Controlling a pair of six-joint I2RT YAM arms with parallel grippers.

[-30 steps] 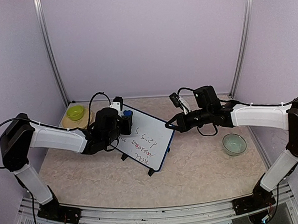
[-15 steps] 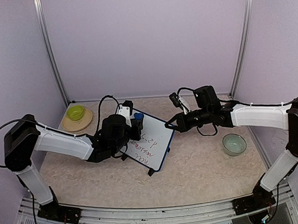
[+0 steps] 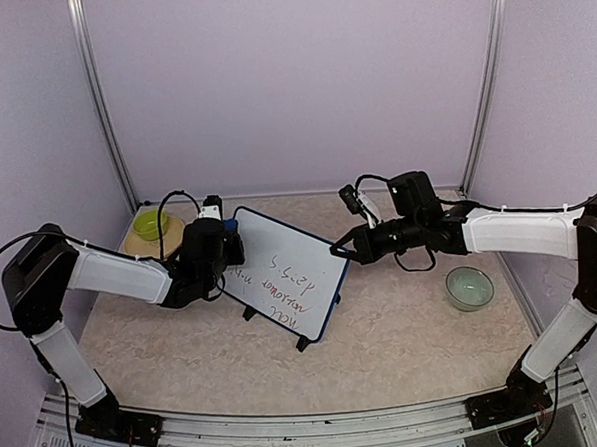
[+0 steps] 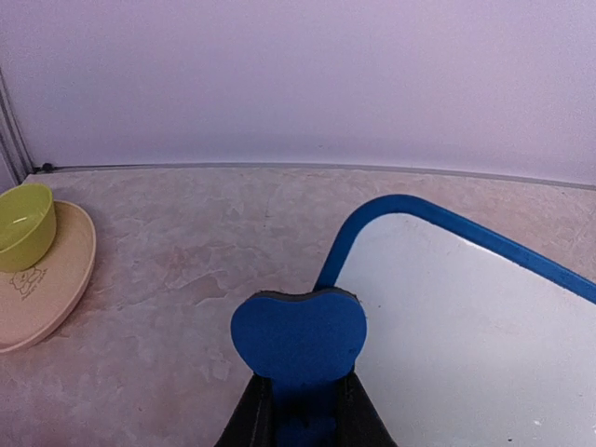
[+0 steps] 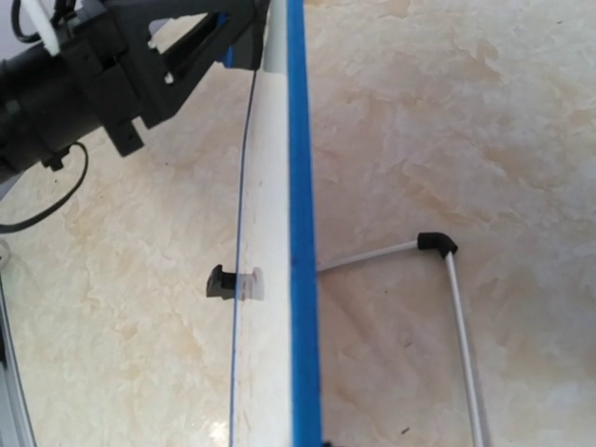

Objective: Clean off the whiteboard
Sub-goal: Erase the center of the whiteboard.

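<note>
On mid-table, board (image 3: pixel 286 274) runs long axis far-left to near-right, right gripper (image 3: pixel 338 249) pinching its corner; left wrist view reveals left gripper (image 4: pixel 302 402) clamping blue block (image 4: pixel 298 337).

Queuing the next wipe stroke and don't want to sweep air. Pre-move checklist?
1. Eraser gripped: ok, left gripper holds the blue eraser between its fingers.
2. Eraser on the writing surface: not ok, it sits at the whiteboard left frame corner, mostly over the table.
3. Board braced: ok, right gripper is closed on its right edge.
4. Board wiped: not ok, marker text covers the lower half.
5. Eraser pressing on the board: cannot tell.
</note>
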